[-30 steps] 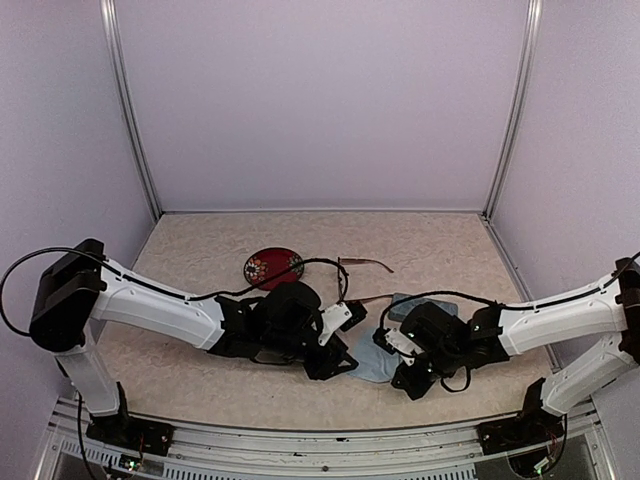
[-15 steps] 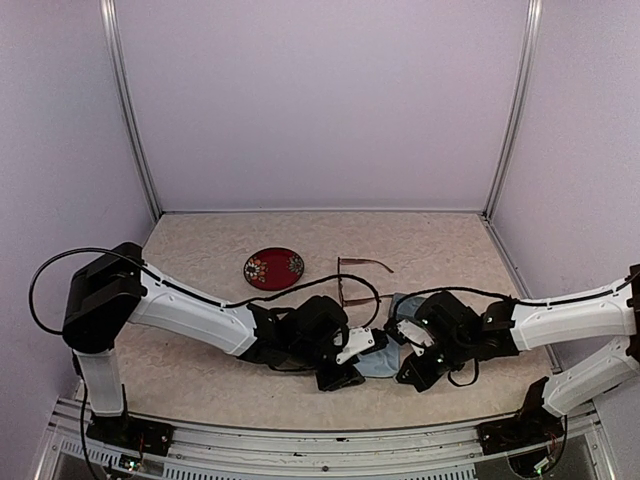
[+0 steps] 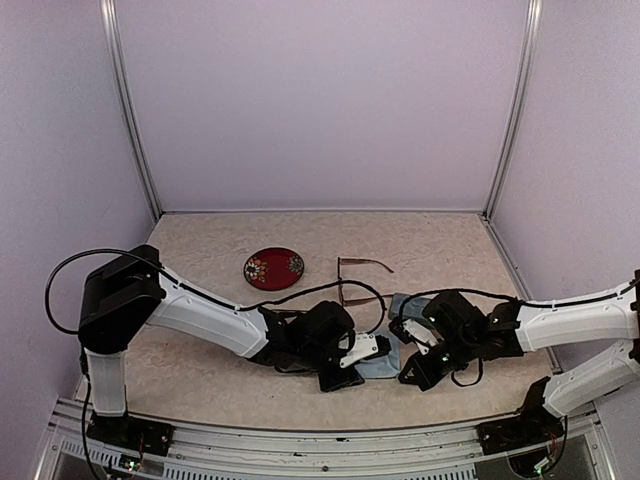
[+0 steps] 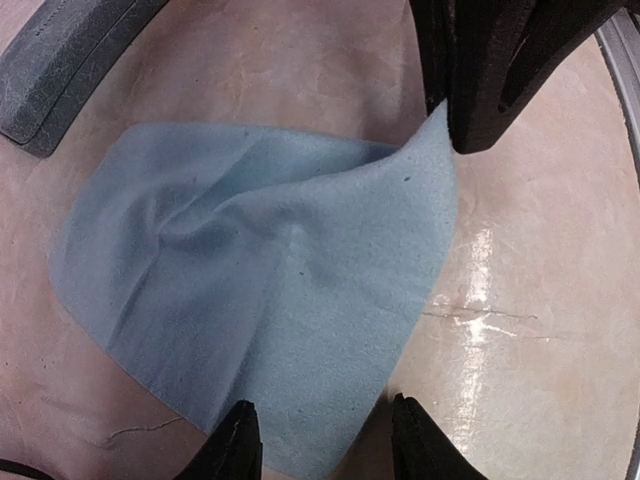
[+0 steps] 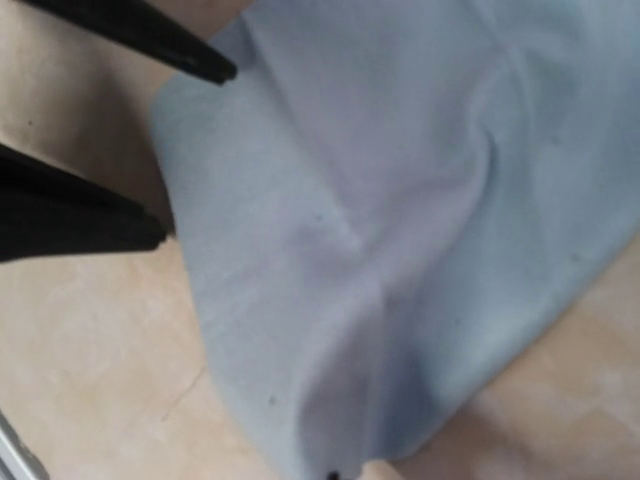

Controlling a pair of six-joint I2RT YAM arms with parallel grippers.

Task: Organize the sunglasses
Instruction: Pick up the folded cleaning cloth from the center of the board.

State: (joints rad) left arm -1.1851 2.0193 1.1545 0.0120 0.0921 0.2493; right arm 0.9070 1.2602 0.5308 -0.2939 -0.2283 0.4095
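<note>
Left gripper (image 4: 325,445) has shifted right over the past second; its fingers are apart, straddling the cloth (image 4: 260,280) edge. Right gripper (image 4: 478,118) is clenched on the cloth's corner. Sunglasses (image 3: 365,264) lie on the table (image 3: 200,250) just behind both.

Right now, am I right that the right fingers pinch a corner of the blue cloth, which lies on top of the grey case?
Not quite. The cloth lies on the bare table, beside the case and apart from it, not on top of it. The left wrist view shows the gap between them. The right fingers do pinch its corner.
</note>
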